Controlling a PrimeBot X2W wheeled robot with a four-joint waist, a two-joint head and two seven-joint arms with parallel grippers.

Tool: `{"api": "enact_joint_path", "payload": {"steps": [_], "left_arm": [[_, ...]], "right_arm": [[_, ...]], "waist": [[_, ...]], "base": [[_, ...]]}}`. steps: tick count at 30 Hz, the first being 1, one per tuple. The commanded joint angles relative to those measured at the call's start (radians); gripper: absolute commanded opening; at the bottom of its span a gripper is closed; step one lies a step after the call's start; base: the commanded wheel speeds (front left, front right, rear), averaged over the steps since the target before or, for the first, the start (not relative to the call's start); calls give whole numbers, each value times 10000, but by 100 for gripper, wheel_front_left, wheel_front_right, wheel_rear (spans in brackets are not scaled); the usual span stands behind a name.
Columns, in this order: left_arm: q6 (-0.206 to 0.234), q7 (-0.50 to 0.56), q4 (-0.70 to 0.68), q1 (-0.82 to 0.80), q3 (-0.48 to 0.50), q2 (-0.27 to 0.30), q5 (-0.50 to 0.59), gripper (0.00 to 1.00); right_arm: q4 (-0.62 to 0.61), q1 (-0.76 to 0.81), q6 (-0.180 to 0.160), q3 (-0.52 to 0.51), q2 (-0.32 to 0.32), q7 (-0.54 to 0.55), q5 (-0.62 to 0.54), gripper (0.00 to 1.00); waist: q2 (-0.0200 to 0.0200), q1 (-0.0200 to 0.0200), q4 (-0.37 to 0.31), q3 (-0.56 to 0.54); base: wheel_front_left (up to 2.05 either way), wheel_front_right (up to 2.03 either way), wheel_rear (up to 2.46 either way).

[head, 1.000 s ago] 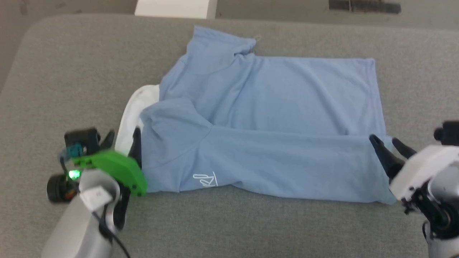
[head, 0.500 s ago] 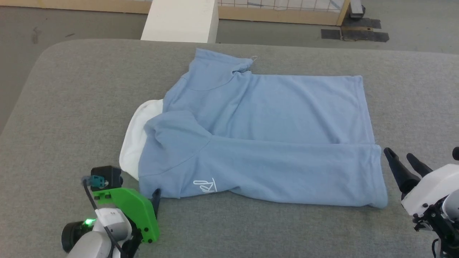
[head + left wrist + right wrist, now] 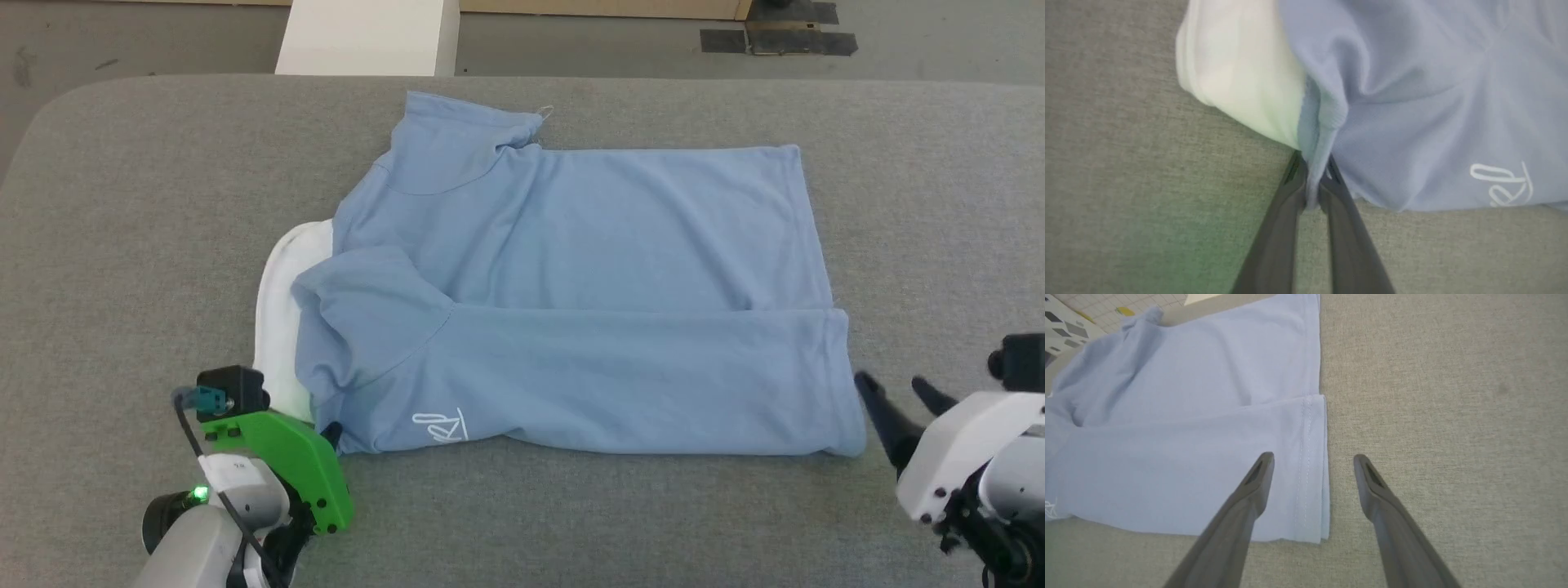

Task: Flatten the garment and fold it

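The light blue polo garment (image 3: pixel 588 269) lies sideways on the grey padded table, with its near long side folded over the body. Its white collar (image 3: pixel 282 302) pokes out at the left, and the white cursive logo (image 3: pixel 441 426) sits by the near edge. My left gripper (image 3: pixel 331 430) is at the near left corner. In the left wrist view the left gripper (image 3: pixel 1312 179) is shut on a ridge of blue cloth beside the collar (image 3: pixel 1237 69). My right gripper (image 3: pixel 898 390) stands open just right of the hem. In the right wrist view the right gripper (image 3: pixel 1312 459) straddles the hem (image 3: pixel 1306 469) without touching it.
The grey table (image 3: pixel 122 204) has rounded far corners, with bare surface left, right and in front of the shirt. Beyond the far edge stands a white block (image 3: pixel 367 37). Dark mats (image 3: pixel 775 37) lie on the floor behind.
The head camera has shifted. My right gripper has drawn back a little to the right, still open. My left gripper has moved from beside the collar to the shirt's near left corner.
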Motion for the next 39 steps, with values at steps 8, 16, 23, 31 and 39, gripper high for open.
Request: {"api": "enact_joint_path", "payload": {"steps": [8,16,23,31,39], "left_arm": [[238,-948,-1492,651,646,1,-226,0],[525,-802,-2346,934,434,2,-72,0],[631,-717,-2321,1272,633,152,-265,0],[1248,-8,-3422,2603,1152,691,-729,0],[1715,651,-3906,3882,1187,553,-1380,100]], "right_arm": [[537,-30,-15,790,-430,969,-1459,100],[2127,-613,-15,1491,-671,1445,-2066,53],[2040,-793,-15,1350,-1018,1585,-1082,0],[517,281,-15,245,-1248,2920,-539,0],[-271,1342,-15,-364,-568,3755,-783,100]], "waist": [[0,0,391,80],[0,0,709,232],[0,0,663,-112],[0,0,501,-704],[0,0,384,-704]], "base": [[0,0,0],[0,0,0],[0,0,0],[0,0,0],[0,0,0]]}}
